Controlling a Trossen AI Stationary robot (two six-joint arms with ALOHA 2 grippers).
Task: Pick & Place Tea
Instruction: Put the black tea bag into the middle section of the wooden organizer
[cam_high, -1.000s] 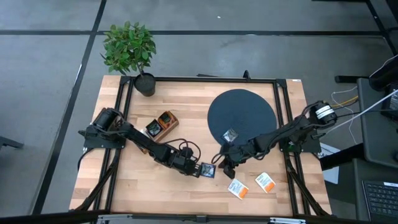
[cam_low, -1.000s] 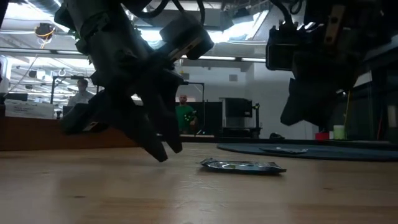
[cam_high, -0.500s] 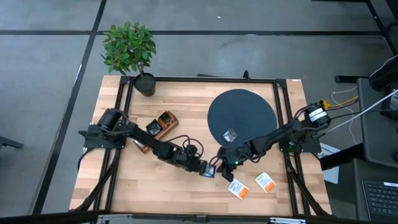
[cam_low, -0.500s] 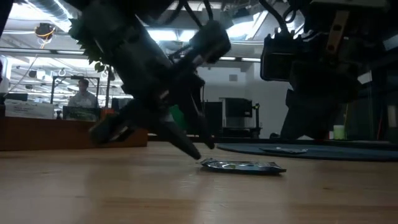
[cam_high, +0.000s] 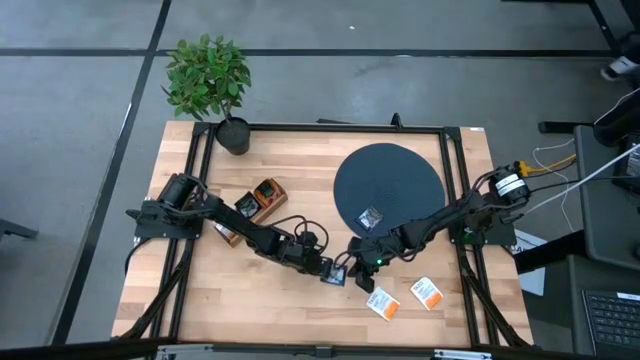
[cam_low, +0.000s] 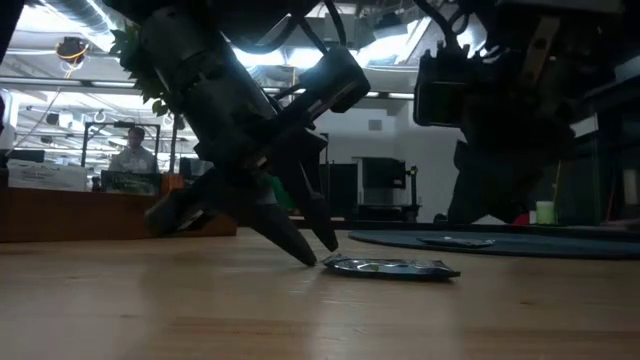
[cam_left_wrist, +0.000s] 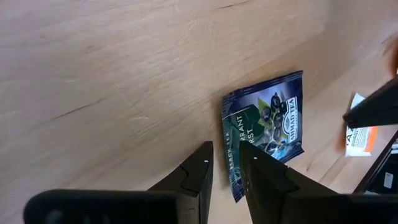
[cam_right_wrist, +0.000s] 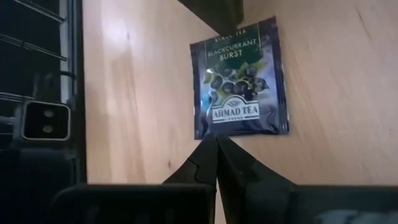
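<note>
A dark blue tea sachet (cam_high: 338, 276) lies flat on the wooden table, plain in the left wrist view (cam_left_wrist: 267, 130) and the right wrist view (cam_right_wrist: 241, 81). My left gripper (cam_high: 327, 271) is down at the table on the sachet's left side, open by a narrow gap (cam_left_wrist: 227, 152), its tips slanting down beside the sachet's end (cam_low: 318, 252). My right gripper (cam_high: 357, 263) is just right of the sachet, shut (cam_right_wrist: 216, 140), pointing at its edge. A second dark sachet (cam_high: 372, 217) lies on the dark round disc (cam_high: 388, 185). Two white-and-orange sachets (cam_high: 382, 304) (cam_high: 428, 293) lie nearer the table's near edge. My left gripper comes slanting down from the table's left. Its fingers stand astride the sachet's left edge (cam_left_wrist: 232, 163): one finger (cam_left_wrist: 252, 171) lies over the sachet, the other over the wood beside it. Whether they touch the sachet I cannot tell; it lies flat on the table.
A brown wooden box (cam_high: 262, 198) holding sachets sits left of centre. A potted plant (cam_high: 207, 80) stands at the far left corner. Black frame rails (cam_high: 452, 180) run along the table's sides. People sit in the room beyond (cam_low: 132, 150).
My left gripper has moved toward the table's right and come down, until its fingertips reach the table at the dark sachet's left end. The sachet has stayed where it was.
</note>
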